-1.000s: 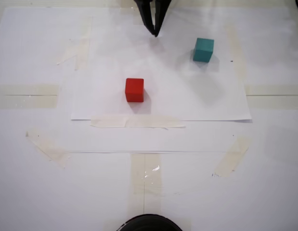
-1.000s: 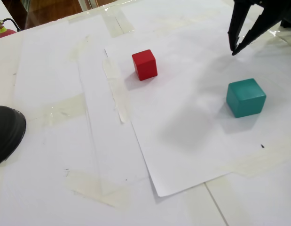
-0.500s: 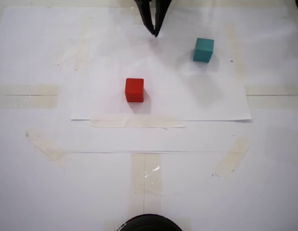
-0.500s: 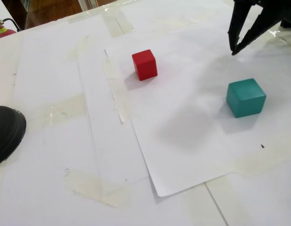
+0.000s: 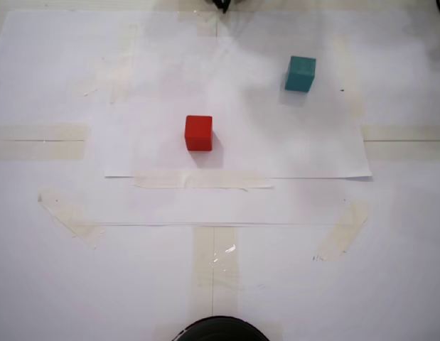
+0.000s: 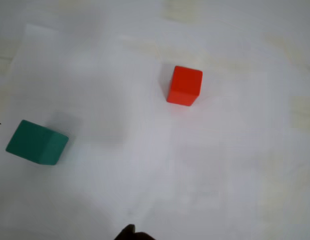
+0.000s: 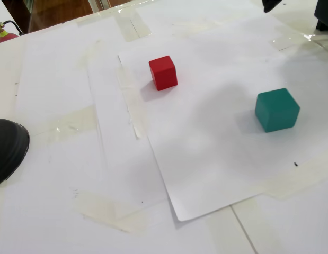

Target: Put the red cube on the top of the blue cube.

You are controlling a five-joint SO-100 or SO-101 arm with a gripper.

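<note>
The red cube (image 5: 198,133) rests on the white paper near the middle of the table, also seen at the red cube (image 7: 163,72) and the red cube (image 6: 184,85). The blue cube (image 5: 301,73), teal in colour, sits apart from it to the right in a fixed view; it shows too at the blue cube (image 7: 276,109) and the blue cube (image 6: 36,143). Only a dark tip of my gripper (image 5: 220,6) pokes in at the top edge, high above both cubes; another sliver of the gripper (image 7: 271,5) shows at top right. Nothing is held.
White paper sheets (image 5: 234,163) are taped to the table with beige tape strips (image 5: 202,180). A black rounded object (image 5: 220,329) sits at the near edge, also visible as the black object (image 7: 7,148) on the left.
The gripper has lifted and drawn back, going from hanging low near the teal cube to almost out of both fixed views. Neither cube has moved.
</note>
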